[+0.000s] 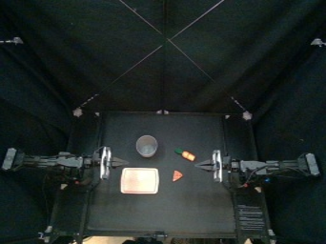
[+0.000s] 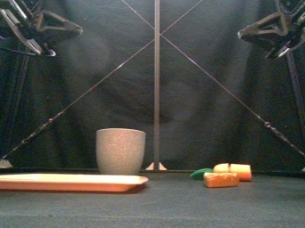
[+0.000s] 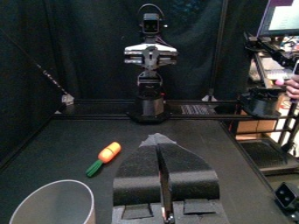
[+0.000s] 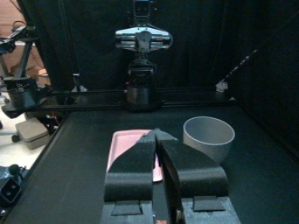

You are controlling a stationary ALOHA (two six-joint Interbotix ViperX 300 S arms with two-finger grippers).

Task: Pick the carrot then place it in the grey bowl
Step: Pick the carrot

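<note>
The carrot [image 1: 188, 154], orange with a green top, lies on the table right of centre; it also shows as the carrot [image 2: 234, 168] in the front view and the carrot [image 3: 107, 154] in the left wrist view. The tall grey speckled cup [image 1: 148, 145] stands upright to its left, seen again as the cup [image 2: 120, 150], [image 3: 52, 202], [image 4: 209, 133]. My left gripper [image 1: 112, 164] hangs shut at the table's left side, its tip [image 3: 158, 142] well short of the carrot. My right gripper [image 1: 207, 164] hangs shut at the right side, nothing held in its tip [image 4: 158, 134].
A flat pink tray [image 1: 139, 180] lies in front of the cup, tray [image 2: 71, 182], [image 4: 124, 145]. A small orange toy [image 1: 177, 175] lies between the tray and the carrot, nearer the front, toy [image 2: 220, 179]. Both arms are raised high above the table.
</note>
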